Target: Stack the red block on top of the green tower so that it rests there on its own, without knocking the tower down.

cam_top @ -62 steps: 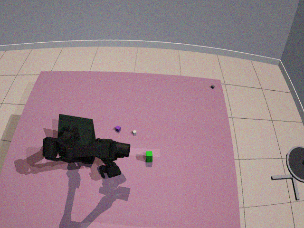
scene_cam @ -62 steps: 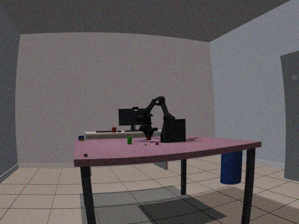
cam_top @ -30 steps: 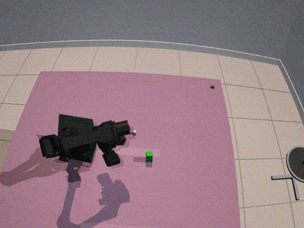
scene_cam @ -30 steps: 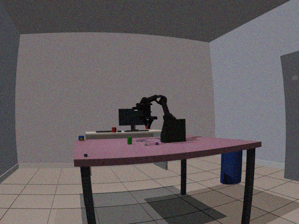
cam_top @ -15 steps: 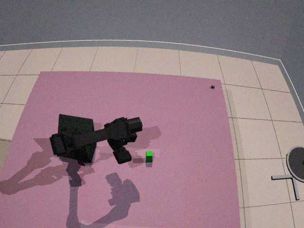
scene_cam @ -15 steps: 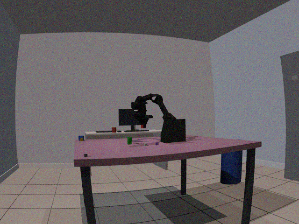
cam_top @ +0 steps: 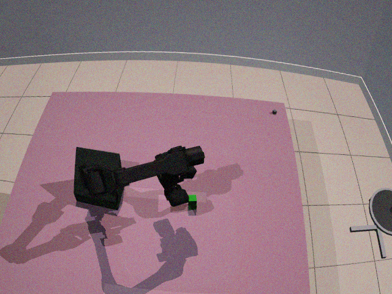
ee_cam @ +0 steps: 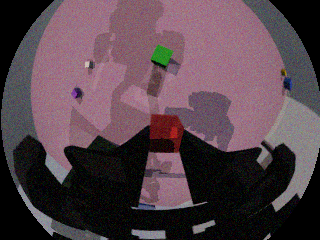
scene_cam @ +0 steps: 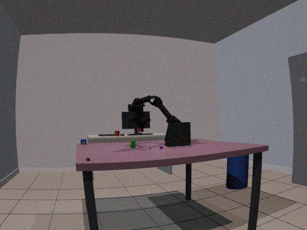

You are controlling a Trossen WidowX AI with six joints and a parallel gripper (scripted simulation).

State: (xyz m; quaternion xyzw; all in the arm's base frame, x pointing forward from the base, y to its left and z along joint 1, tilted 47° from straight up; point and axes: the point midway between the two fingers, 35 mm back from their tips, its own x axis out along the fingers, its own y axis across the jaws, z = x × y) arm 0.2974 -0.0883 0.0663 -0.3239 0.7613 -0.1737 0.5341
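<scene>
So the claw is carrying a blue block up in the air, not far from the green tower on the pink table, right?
Not quite: the block is red, not blue, as the wrist view shows. The gripper does hold it raised, near the green tower on the pink table.

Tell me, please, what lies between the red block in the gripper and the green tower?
In the wrist view, only bare pink table top with shadows separates the red block, held in the gripper, from the green tower.
</scene>
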